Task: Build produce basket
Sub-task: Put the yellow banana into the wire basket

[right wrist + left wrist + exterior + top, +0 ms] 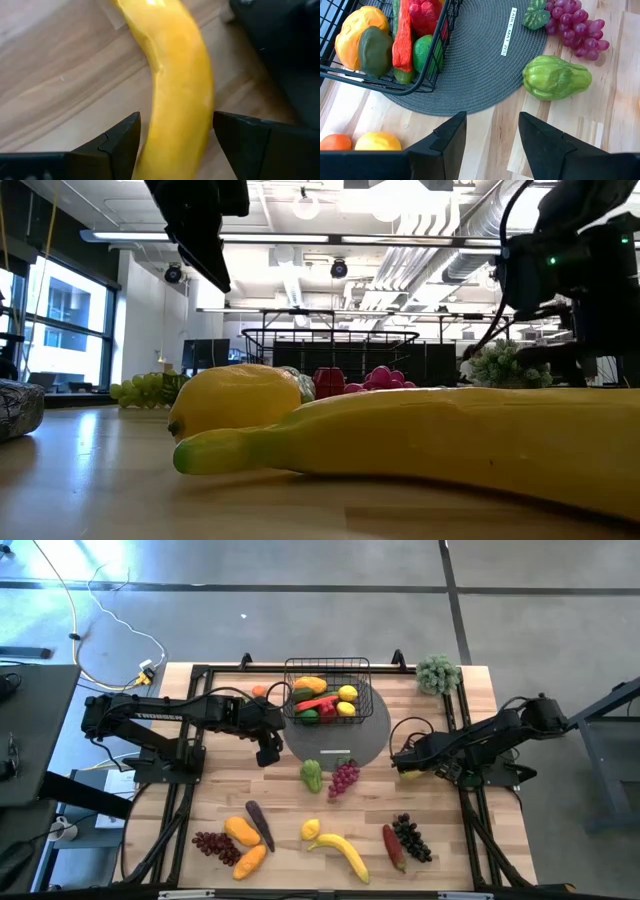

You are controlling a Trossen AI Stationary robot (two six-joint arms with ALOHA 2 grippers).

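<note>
Black fingers of the left pincer (268, 752) stand apart with nothing between them, hanging over bare wood just beside the edge of the grey round mat (485, 75). Near it, in the left wrist view, sit an orange (335, 142) and a lemon (377, 141) on the wood, and farther off a green squash (556, 77) and a purple grape bunch (577, 27).

On the mat stands the basket (328, 690), black wire, already holding a yellow-orange fruit, a red pepper, a green lime and a lemon.

To the right, the right pincer (405, 766) is low over the bench's right side, its fingers (117, 145) spread on either side of a banana (177, 90); whether they press it I cannot tell.

Toward the front of the bench (470, 830) lie dark red grapes (214, 845), an eggplant (260, 825), two orange fruits, a second lemon and banana (342, 853), a red vegetable and black grapes (412, 837). A bushy grey-green plant (438, 673) sits at the far right corner.

Pale wood planks make the bench; grey floor surrounds it, and the low view shows an open ceiling with pipes and lamps.
</note>
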